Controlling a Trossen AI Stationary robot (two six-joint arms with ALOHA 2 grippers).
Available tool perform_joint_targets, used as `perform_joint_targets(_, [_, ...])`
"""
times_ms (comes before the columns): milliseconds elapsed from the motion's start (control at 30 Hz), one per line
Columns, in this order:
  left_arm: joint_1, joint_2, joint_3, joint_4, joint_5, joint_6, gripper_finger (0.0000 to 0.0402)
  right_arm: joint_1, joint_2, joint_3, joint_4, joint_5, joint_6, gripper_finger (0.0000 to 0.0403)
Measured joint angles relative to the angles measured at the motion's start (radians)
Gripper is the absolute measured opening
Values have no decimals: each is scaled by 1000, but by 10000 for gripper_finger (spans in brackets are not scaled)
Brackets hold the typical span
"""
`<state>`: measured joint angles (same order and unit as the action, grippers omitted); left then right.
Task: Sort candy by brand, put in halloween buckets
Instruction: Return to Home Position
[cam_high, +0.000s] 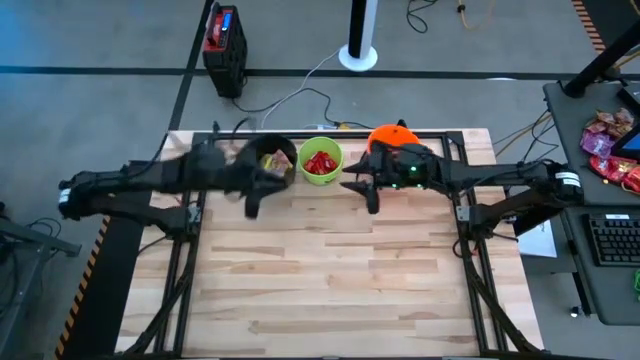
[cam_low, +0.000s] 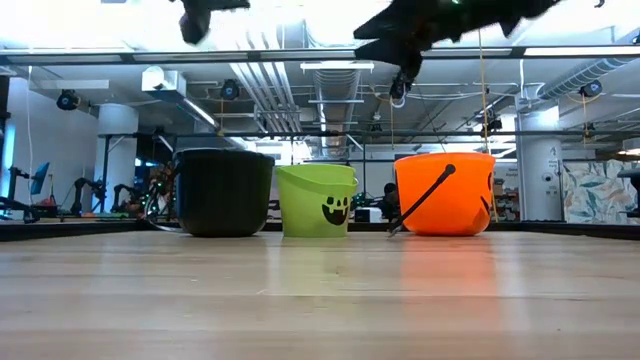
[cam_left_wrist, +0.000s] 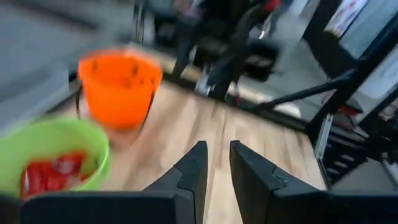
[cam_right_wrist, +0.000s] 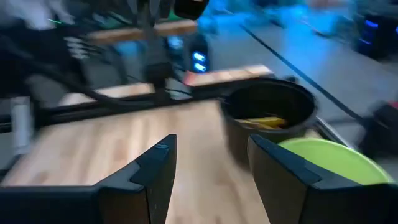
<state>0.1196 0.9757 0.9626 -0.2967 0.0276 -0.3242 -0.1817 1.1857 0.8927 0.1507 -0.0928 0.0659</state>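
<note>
My left fingers hang above the tabletop just beside the black bucket, parted by only a narrow gap and holding nothing. My right fingers hover near the orange bucket, partly open and empty too. The three buckets stand upright in a row along the far edge, with the green bucket in the middle. The yellow candy lies inside the black bucket and the red candy sits in a heap in the green one. My right arm covers much of the orange bucket from above, and my left wrist view is too smeared to say what is in it. I see no loose sweets anywhere on the bare wood between the buckets and the near edge, so I judge the sorting finished, or as good as finished. What is left for me looks like nothing more than drawing both arms away from the buckets to rest, taking care not to clip a rim on the way.
</note>
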Motion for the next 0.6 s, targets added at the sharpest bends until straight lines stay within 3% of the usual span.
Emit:
perform_joint_targets(133, [-268, -100, -182, 282, -185, 54, 53, -18, -44, -160, 168, -123, 30, 189])
perform_joint_targets(233, [-362, -149, -317, 501, -279, 92, 53, -31, -70, -271, 283, -128, 81, 189])
perform_joint_targets(433, [-349, -271, -545, 835, -254, 119, 53, -48, -146, -419, 401, -184, 144, 189])
perform_joint_targets(600, [-295, -378, -612, 847, -208, 117, 53, -66, -254, -461, 407, -180, 136, 189])
